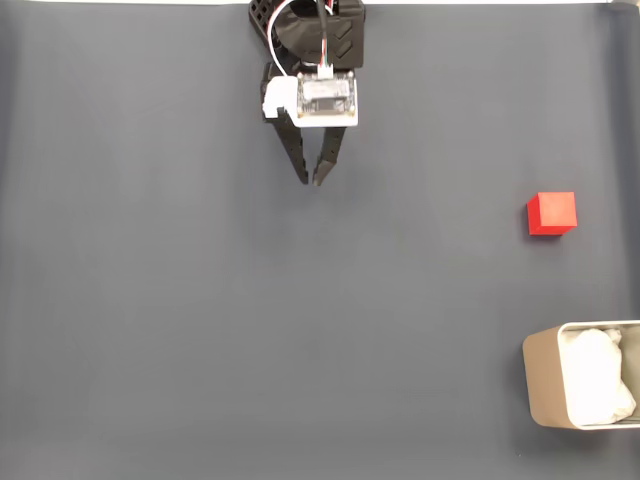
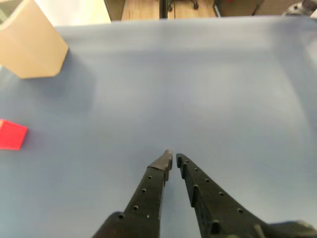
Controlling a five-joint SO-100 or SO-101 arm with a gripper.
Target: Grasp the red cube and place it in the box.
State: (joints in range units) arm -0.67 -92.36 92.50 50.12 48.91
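Fixed view looked straight down on a dark grey cloth (image 1: pixel 200 320) that covered the table. At the top, near the middle, stood the arm with its gripper (image 1: pixel 311 181) pointing down the picture. Both black fingers came almost together at the tips, with only a thin gap between them, and they held nothing. A white camera module (image 1: pixel 325 100) sat on the wrist above the fingers, with red and white wires going up from it.

The red cube (image 1: pixel 552 213) lay on the cloth far to the right of the gripper, well apart from it, and nothing touched it. Below the cube, at the lower right corner, stood the box (image 1: pixel 543 385), partly cut by the picture edge. It was beige-grey outside and something white and crumpled lay inside it. Cube and box were near each other but apart.

From the wrist view, the gripper (image 2: pixel 173 157) rose from the bottom edge, its tips nearly closed above bare cloth. The red cube (image 2: pixel 11 135) appeared at the left edge, and the box (image 2: pixel 32 44) at the upper left corner, further away.
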